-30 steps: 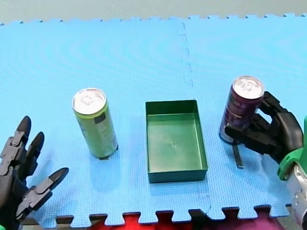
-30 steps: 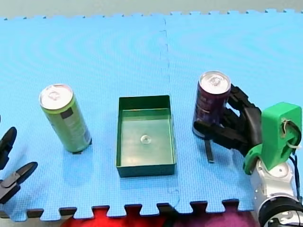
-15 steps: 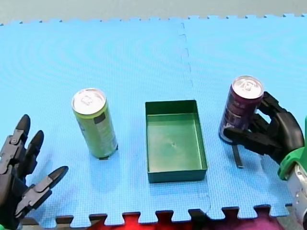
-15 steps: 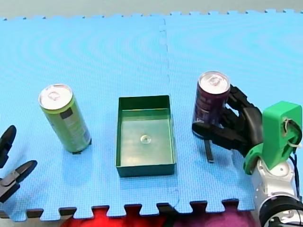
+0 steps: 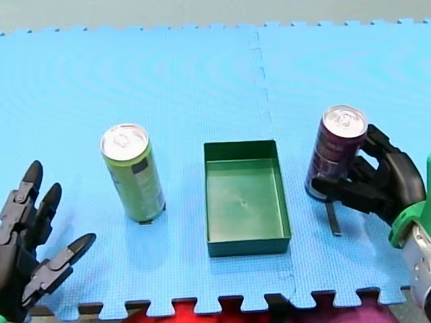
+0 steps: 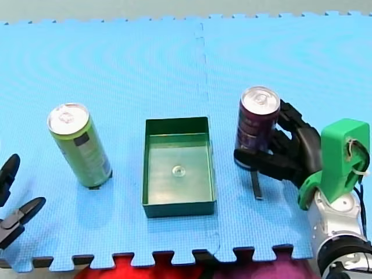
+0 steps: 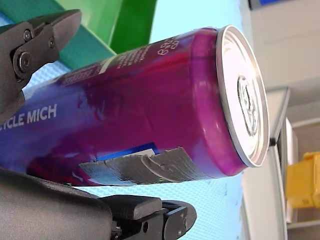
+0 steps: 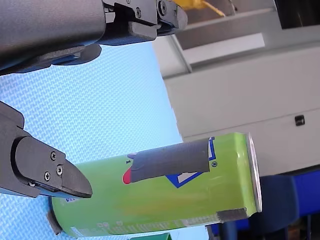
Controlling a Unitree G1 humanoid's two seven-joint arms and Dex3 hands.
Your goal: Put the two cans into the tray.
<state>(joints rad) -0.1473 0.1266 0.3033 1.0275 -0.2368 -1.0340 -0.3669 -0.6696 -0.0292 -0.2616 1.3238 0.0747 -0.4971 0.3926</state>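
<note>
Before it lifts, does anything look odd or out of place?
Only a grey tape strip lying on the mat by the purple can, which the right hand grips. Green can stands upright; left hand at near-left edge.

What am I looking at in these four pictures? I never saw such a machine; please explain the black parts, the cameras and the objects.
This is a humanoid robot whose two arms end in black three-finger hands. The two wide pictures come from cameras in its head, looking down at a blue foam mat. On it, a green tray sits in the middle, with a green can standing to its left and a purple can to its right. The right hand has its fingers closed around the purple can. The left hand holds nothing, near the mat's front left corner. The close pictures come from wrist cameras: the first wrist view shows the right hand gripping the purple can; the second shows black fingers with the green can beyond them.
</note>
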